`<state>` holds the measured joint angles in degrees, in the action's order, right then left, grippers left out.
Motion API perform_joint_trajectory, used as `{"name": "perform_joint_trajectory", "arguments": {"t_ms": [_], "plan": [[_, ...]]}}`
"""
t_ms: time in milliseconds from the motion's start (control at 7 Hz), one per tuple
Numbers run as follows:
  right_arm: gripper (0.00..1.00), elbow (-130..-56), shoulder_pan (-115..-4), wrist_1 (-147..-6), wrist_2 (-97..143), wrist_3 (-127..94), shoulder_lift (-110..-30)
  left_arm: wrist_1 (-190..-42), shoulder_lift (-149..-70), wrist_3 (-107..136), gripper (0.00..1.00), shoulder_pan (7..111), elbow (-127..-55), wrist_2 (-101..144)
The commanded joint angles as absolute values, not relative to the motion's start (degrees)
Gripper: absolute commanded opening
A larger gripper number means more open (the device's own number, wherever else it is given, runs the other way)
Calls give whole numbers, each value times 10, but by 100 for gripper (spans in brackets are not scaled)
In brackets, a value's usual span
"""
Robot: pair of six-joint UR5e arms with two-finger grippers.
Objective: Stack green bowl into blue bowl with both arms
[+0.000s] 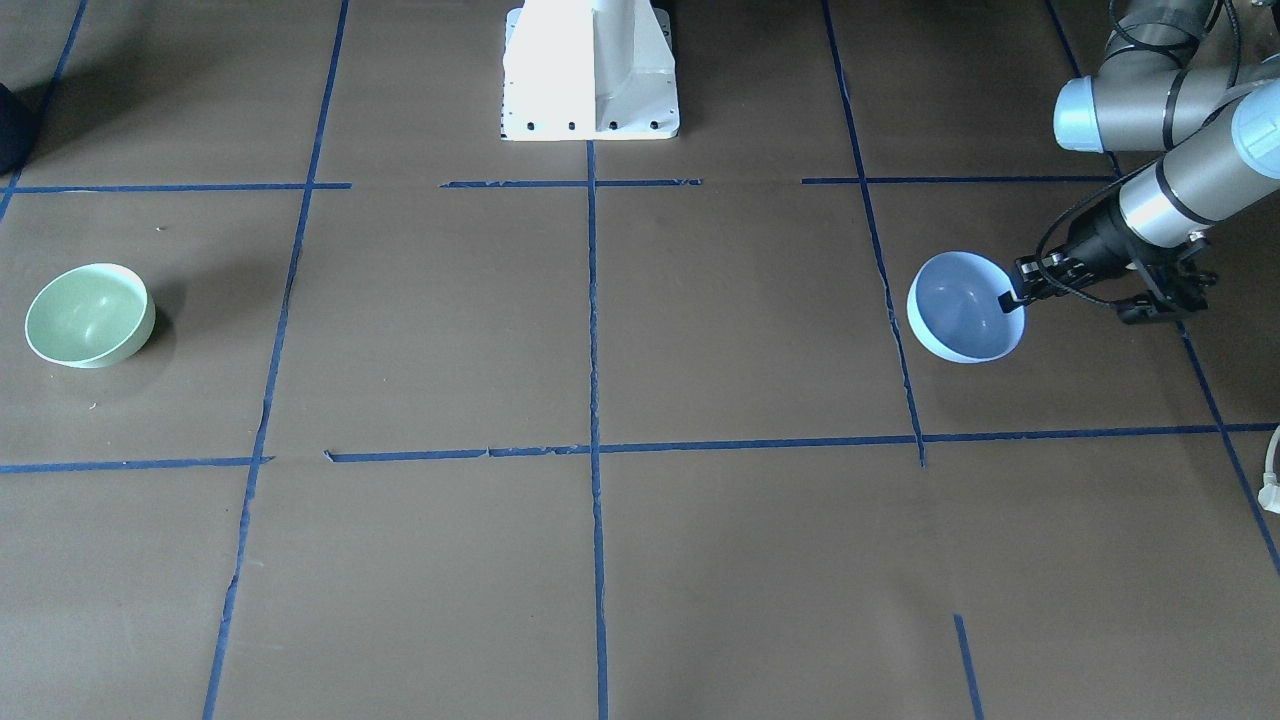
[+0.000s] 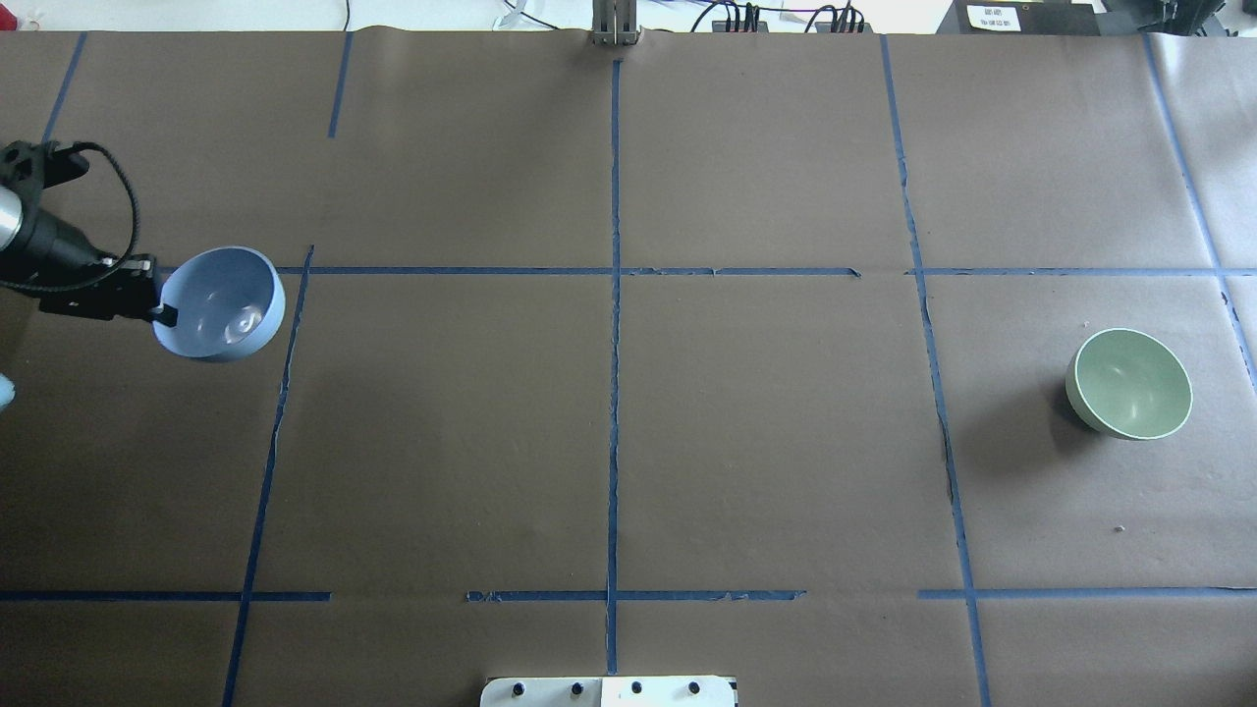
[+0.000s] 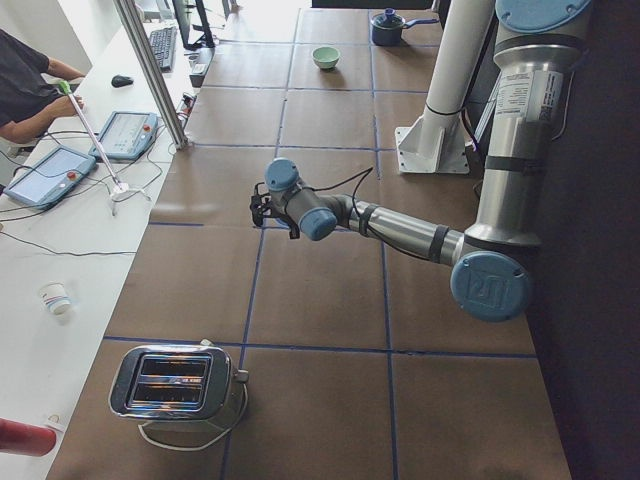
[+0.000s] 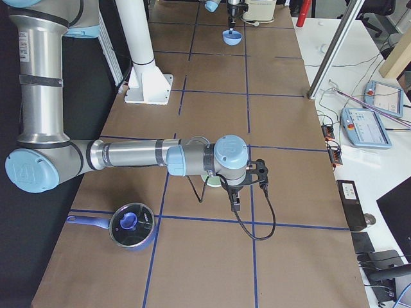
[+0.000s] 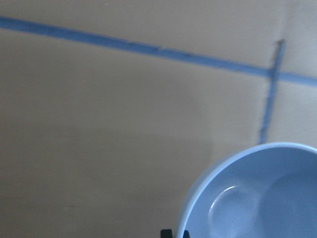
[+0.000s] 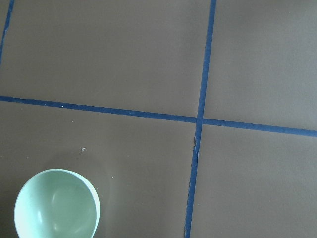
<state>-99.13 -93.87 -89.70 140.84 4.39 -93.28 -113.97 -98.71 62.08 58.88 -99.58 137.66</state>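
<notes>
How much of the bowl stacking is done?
Just started. Nothing is stacked yet. In hand: the left tool pinches the blue bowl by its rim. Left to do: the green bowl sits alone, far from it, untouched. The right tool hangs near it; open or shut, I can't tell. The blue bowl must go into the green bowl.

The left arm (image 1: 1185, 180) is reaching outward with its wrist slanting down, and the left gripper (image 1: 1012, 298) is pinching the rim of the blue bowl (image 1: 960, 310). The right arm (image 4: 128, 155) is stretching out level, the right gripper (image 4: 235, 205) pointing downward; whether its fingers are open or shut, I can't tell.
</notes>
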Motion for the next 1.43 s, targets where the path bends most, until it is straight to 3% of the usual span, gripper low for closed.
{"name": "perform_joint_trajectory", "arguments": {"t_ms": [0, 429, 714, 1000, 1143, 1286], "plan": [[100, -991, -939, -896, 1411, 41, -935, -1093, -1106, 790, 0, 518, -1008, 1335], [100, -990, -939, -897, 1411, 42, -936, -1016, -1221, 885, 0, 339, -991, 1158], [100, -989, -939, -897, 1412, 41, -936, -1019, -1273, 927, 0, 304, -940, 1135], [100, -991, -939, -897, 1413, 40, -935, -1035, -1276, 926, 0, 282, -929, 1117], [100, -991, -939, -897, 1413, 40, -935, -1038, -1278, 925, 6, 280, -926, 1117], [100, -991, -939, -897, 1412, 40, -933, -1039, -1278, 924, 68, 280, -926, 1117]]}}
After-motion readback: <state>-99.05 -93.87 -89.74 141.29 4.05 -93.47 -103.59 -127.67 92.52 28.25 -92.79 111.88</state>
